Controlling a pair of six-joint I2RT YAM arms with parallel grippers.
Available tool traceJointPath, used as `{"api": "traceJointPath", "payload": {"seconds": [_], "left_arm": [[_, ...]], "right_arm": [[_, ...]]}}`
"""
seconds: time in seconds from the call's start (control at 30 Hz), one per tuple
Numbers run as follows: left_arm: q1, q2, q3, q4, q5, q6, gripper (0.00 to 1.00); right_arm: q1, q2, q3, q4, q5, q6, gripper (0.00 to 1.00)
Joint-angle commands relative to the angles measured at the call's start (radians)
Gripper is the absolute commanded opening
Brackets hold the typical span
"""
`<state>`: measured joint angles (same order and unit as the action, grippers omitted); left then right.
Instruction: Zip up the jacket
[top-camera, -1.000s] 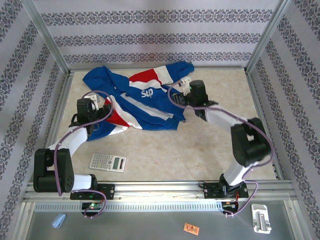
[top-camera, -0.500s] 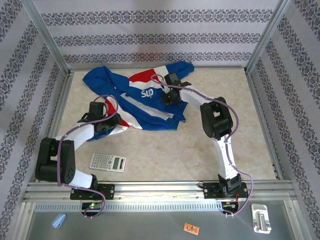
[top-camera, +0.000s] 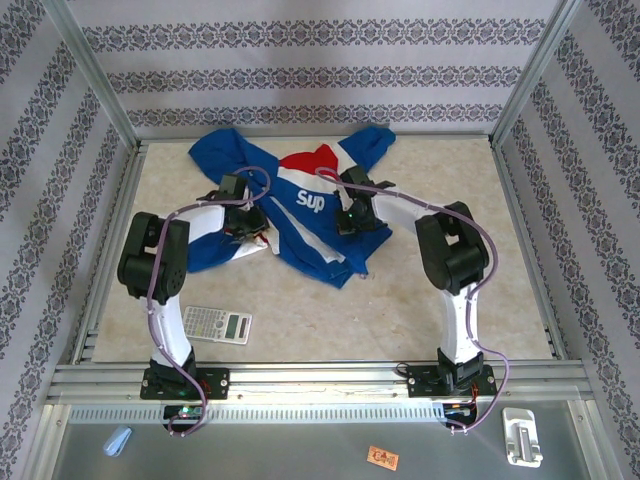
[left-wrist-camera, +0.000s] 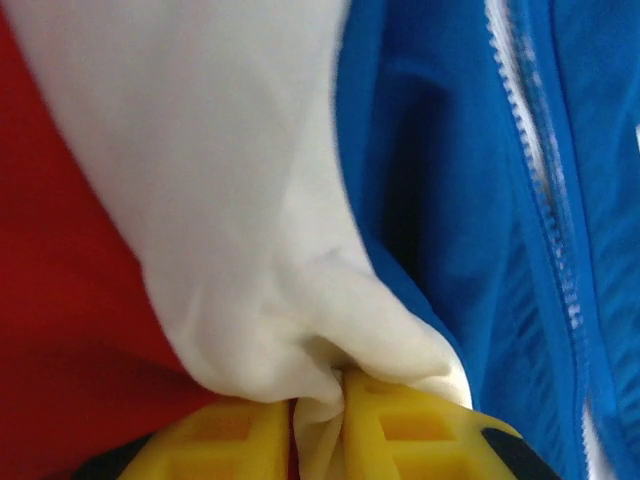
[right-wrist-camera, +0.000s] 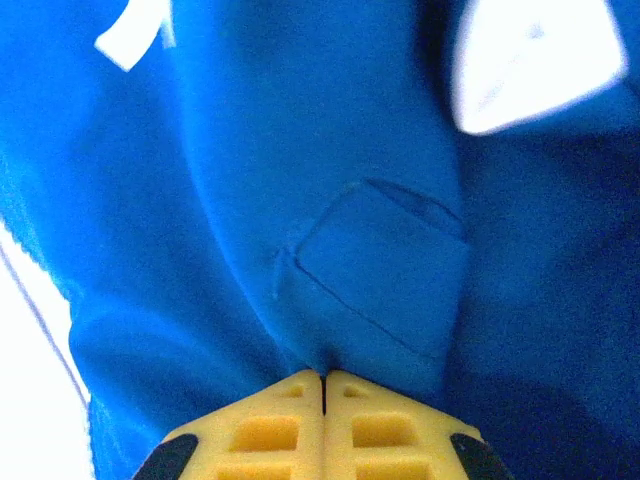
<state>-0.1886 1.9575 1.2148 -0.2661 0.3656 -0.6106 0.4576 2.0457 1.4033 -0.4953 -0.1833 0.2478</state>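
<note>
The jacket (top-camera: 300, 215) lay crumpled at the far middle of the bench (top-camera: 420, 290), its hood end toward the back wall and its white lettering (top-camera: 312, 201) facing up. My left hand (top-camera: 247, 222) sat on the jacket's left part, by the red and white cloth. My right hand (top-camera: 350, 220) sat on its right part, just right of the lettering. The blue front lay between the two hands.

Through my left wrist camera, my left hand's yellow fingers (left-wrist-camera: 400, 425) were drawn narrow, pinching a fold of the white panel (left-wrist-camera: 250, 200) between them. The red panel (left-wrist-camera: 70, 300) lay left of that fold and blue cloth lay right of it. The zipper (left-wrist-camera: 545, 190) ran down the blue at the far right, apart from my fingers.

Through my right wrist camera, my right hand's fingers (right-wrist-camera: 270, 430) were pressed together, with blue cloth gathered into a crease at their tips, so I held the jacket there too. A stitched patch (right-wrist-camera: 385, 265) sat just beyond them.

A calculator (top-camera: 215, 324) lay on the near left of the bench, well apart from the jacket.
</note>
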Motion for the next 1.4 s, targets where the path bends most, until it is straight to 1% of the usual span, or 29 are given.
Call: {"api": "traceJointPath", "payload": {"seconds": [0.0,0.13,0.27,0.37,0.4,0.43,0.47,0.5,0.57,0.67,0.73,0.83,0.87,0.97,1.07,1.13,1.23,1.37], "left_arm": [[-0.034,0.055,0.075,-0.135,-0.031,0.008,0.19],[-0.074,0.127,0.201,-0.196,-0.050,0.037,0.19],[-0.116,0.222,0.344,-0.265,-0.041,0.063,0.19],[-0.148,0.265,0.430,-0.292,-0.039,0.083,0.19],[-0.155,0.274,0.455,-0.303,-0.038,0.090,0.19],[-0.160,0.282,0.484,-0.319,-0.039,0.101,0.20],[-0.160,0.285,0.510,-0.342,-0.043,0.113,0.21],[-0.157,0.283,0.531,-0.369,-0.057,0.126,0.23],[-0.147,0.249,0.542,-0.409,-0.104,0.154,0.25],[-0.116,0.144,0.456,-0.374,-0.118,0.177,0.31],[-0.102,0.066,0.377,-0.350,-0.125,0.190,0.34],[-0.100,-0.051,0.235,-0.309,-0.127,0.220,0.39],[-0.101,-0.088,0.175,-0.288,-0.107,0.226,0.42],[-0.101,-0.188,-0.015,-0.210,-0.017,0.223,0.45],[-0.112,-0.266,-0.179,-0.130,0.103,0.179,0.48],[-0.135,-0.311,-0.260,-0.099,0.155,0.158,0.49],[-0.167,-0.386,-0.379,-0.030,0.201,0.113,0.49],[-0.185,-0.494,-0.522,0.094,0.238,0.042,0.49]], "right_arm": [[0.056,-0.016,-0.137,-0.103,-0.015,0.041,0.05],[0.122,-0.083,-0.236,-0.063,-0.024,0.071,0.05],[0.196,-0.167,-0.313,-0.019,0.012,0.096,0.07],[0.223,-0.234,-0.350,0.005,0.028,0.120,0.10],[0.225,-0.254,-0.358,0.010,0.030,0.126,0.12],[0.225,-0.278,-0.364,0.015,0.031,0.127,0.16],[0.224,-0.303,-0.368,0.014,0.037,0.122,0.23],[0.221,-0.323,-0.370,0.006,0.045,0.116,0.26],[0.191,-0.380,-0.374,-0.012,0.047,0.112,0.28],[0.114,-0.461,-0.404,-0.016,-0.017,0.122,0.30],[0.078,-0.506,-0.423,-0.023,-0.032,0.122,0.30],[0.070,-0.542,-0.438,-0.043,-0.015,0.116,0.31],[0.072,-0.544,-0.440,-0.046,-0.018,0.122,0.31],[0.090,-0.530,-0.461,-0.024,-0.029,0.155,0.31],[0.126,-0.486,-0.468,0.006,-0.034,0.186,0.31],[0.149,-0.443,-0.454,0.010,-0.036,0.196,0.30],[0.159,-0.387,-0.436,0.018,-0.035,0.208,0.30],[0.134,-0.348,-0.417,0.004,-0.035,0.233,0.29]]}}
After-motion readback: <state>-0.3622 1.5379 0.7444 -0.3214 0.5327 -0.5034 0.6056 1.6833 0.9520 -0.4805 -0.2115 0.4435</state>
